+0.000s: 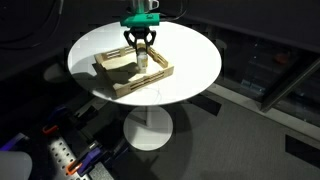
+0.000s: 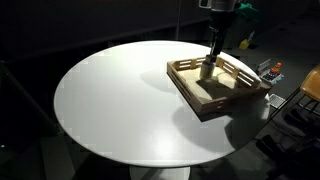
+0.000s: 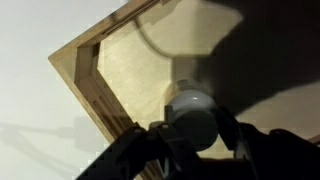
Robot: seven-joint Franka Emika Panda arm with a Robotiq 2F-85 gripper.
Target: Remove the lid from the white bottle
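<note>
The white bottle (image 1: 143, 63) stands upright inside the light wooden tray (image 1: 120, 88) on a round white table (image 1: 195, 60). It also shows in an exterior view (image 2: 206, 72), inside the tray (image 2: 215, 108). My gripper (image 1: 141, 48) comes straight down onto the bottle's top (image 2: 210, 58). In the wrist view the round greyish lid (image 3: 192, 112) sits between my two fingers (image 3: 196, 128), which are still open at its two sides. The bottle's body is partly hidden under the lid there. The tray's rim (image 3: 85, 80) runs at the left.
The tray's raised wooden walls surround the bottle with room to spare. The table (image 2: 110, 100) stretches wide beside the tray. Dark floor, cables and clutter (image 1: 60, 155) lie below the table. Coloured objects (image 2: 272, 70) sit beyond the tray's far side.
</note>
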